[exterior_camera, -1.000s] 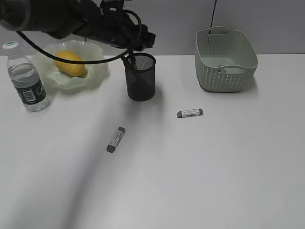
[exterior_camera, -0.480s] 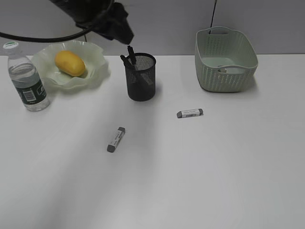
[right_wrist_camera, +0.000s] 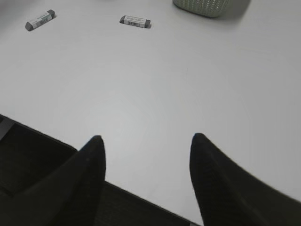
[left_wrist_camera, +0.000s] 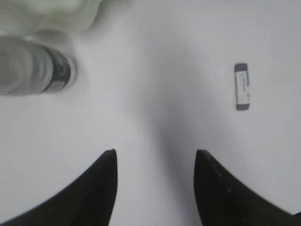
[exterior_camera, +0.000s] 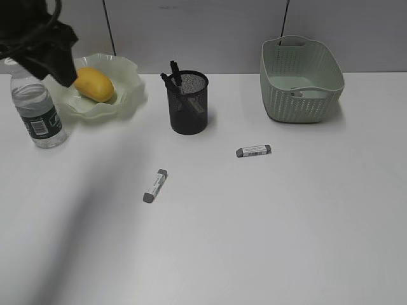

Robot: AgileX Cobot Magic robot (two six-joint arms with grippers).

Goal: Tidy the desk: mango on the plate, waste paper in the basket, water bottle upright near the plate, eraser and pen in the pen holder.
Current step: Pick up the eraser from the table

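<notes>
The yellow mango [exterior_camera: 94,84] lies in the pale green ruffled plate [exterior_camera: 125,95] at the back left. The water bottle [exterior_camera: 37,113] stands upright left of the plate. The black mesh pen holder [exterior_camera: 188,105] holds dark pens [exterior_camera: 173,72]. Two grey erasers lie on the desk [exterior_camera: 267,229]: one [exterior_camera: 155,185] in the middle, one [exterior_camera: 253,151] further right. A small pale shape [exterior_camera: 297,93] lies in the basket [exterior_camera: 311,101]; I cannot tell if it is the waste paper. My left gripper [left_wrist_camera: 155,153] is open and empty, high above the bottle [left_wrist_camera: 33,70]. My right gripper [right_wrist_camera: 146,137] is open and empty over the desk's front edge.
My black left arm [exterior_camera: 38,41] hangs over the bottle and the plate's left rim. A grey wall stands behind the desk. The right wrist view shows both erasers [right_wrist_camera: 40,20] [right_wrist_camera: 135,21] and the basket's base [right_wrist_camera: 202,5] far ahead.
My left arm has swung from above the pen holder to the far left, over the bottle. The pens now stand free in the holder.
</notes>
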